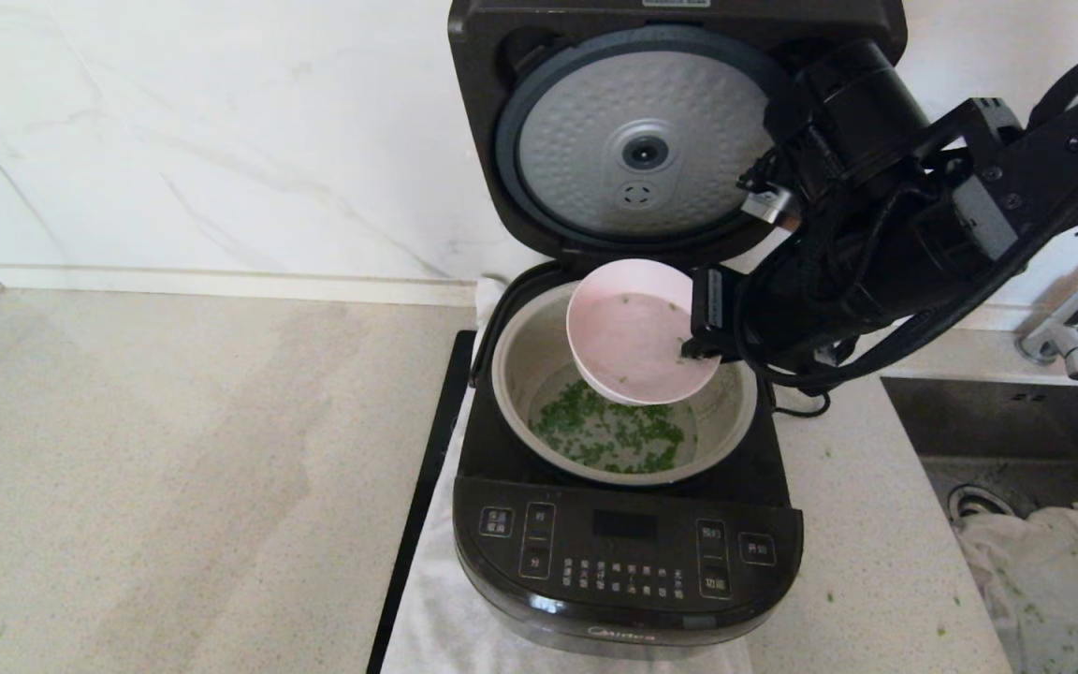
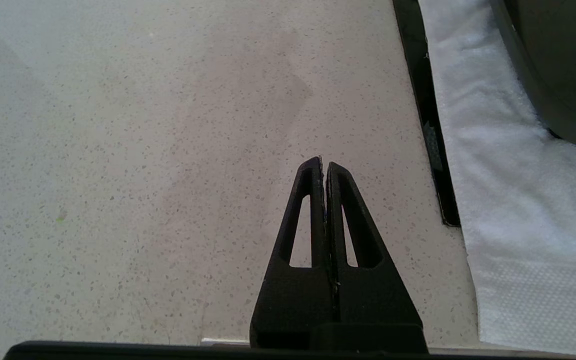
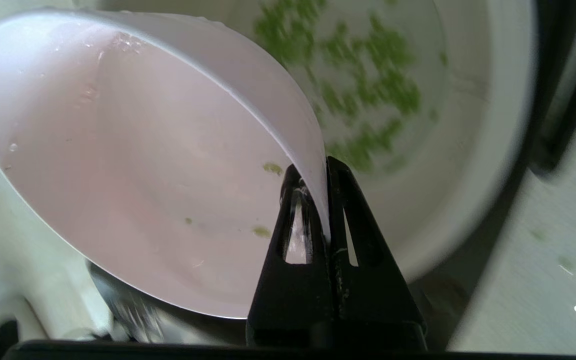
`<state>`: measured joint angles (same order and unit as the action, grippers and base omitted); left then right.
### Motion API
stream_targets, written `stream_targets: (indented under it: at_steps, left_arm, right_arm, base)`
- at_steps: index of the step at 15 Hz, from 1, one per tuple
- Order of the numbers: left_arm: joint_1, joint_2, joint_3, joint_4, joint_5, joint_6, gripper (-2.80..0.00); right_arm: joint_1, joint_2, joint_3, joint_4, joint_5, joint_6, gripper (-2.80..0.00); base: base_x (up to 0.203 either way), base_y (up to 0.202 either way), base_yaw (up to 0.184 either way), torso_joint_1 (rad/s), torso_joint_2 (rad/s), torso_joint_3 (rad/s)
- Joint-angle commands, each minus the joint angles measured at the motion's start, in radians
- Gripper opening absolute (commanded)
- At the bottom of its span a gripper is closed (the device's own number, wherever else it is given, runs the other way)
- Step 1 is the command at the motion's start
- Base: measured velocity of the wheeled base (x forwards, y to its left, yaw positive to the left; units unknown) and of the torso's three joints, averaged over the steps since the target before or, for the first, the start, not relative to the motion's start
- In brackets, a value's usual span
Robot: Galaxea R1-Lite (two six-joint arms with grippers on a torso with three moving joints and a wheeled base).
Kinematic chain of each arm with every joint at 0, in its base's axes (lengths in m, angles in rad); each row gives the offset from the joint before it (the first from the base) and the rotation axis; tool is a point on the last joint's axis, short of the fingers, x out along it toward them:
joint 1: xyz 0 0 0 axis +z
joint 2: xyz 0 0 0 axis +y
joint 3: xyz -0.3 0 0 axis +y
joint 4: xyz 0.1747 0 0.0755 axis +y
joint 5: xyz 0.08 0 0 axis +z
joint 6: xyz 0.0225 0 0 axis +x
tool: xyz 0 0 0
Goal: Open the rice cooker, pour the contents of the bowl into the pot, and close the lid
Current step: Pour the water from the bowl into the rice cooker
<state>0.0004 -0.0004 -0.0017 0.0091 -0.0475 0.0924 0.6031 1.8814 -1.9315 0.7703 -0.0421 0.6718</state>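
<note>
Your left claw hangs parked over the bare left stretch of the tabletop, its two fingers pressed together with nothing between them. Just beside it, toward the middle of the tabletop, you can see a black strip running along the edge of a white cloth.

On that cloth, toward the right part of the tabletop, stands the rice cooker. Its lid is swung fully up against the back wall, showing you the dimpled silver disc underneath. The pot sits in the cooker body, and the contents, chopped green bits, lie scattered across its bottom.

Above the pot's back right part, you have the bowl tipped steeply, its pink inside facing the front, almost emptied apart from a few green flecks clinging to it. Your right claw is clamped on the bowl's rim, one finger inside and one outside, with the arm reaching in from the right in front of the lid.

Past the cooker, at the tabletop's right edge, you see a sink with a white cloth in it and a tap behind it.
</note>
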Motion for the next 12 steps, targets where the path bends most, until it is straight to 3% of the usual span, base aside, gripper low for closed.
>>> stream_targets:
  at_steps: [1,12]
  left_arm:
    - [0.001,-0.001,0.0,0.0,0.0,0.001,-2.8]
    - [0.001,-0.001,0.0,0.0,0.0,0.0,-2.8]
  right_arm:
    - [0.009,0.025,0.0,-0.023,-0.012,0.008,-2.8]
    - [0.038,0.069,0.001,-0.196,-0.255,0.019,-2.8]
  base:
    - [0.0,0.0,0.0,0.0,0.0,0.0]
    - [0.0,0.0,0.0,0.0,0.0,0.0]
